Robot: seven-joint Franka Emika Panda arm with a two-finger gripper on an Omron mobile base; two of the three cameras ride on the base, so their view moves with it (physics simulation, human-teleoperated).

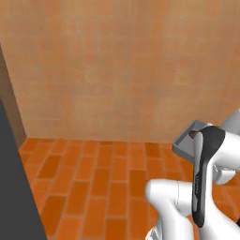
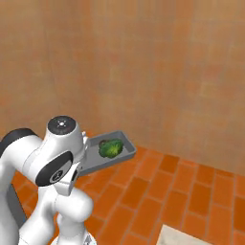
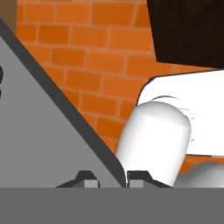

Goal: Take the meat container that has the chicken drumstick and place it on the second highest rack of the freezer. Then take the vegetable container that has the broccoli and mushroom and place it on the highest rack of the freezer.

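The claw (image 3: 110,178) pinches the vegetable tray (image 2: 125,154) rim; broccoli (image 2: 110,148) lies beyond it. Placement on the freezer's highest rack remains.

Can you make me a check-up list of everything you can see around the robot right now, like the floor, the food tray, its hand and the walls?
Surface: orange brick-pattern floor; a pale slab corner at the bottom of the right base view.
Job's things: grey vegetable container held up off the floor beside the arm; broccoli lies in it; a small brown piece, likely the mushroom, peeks over its rim.
Clutter: nothing seen.
Grippers: gripper closed on the container's rim, one fingertip either side of the wall.
Cables: nothing seen.
Surroundings: tan brick-pattern wall; dark grey panel at the left edge of the left base view.
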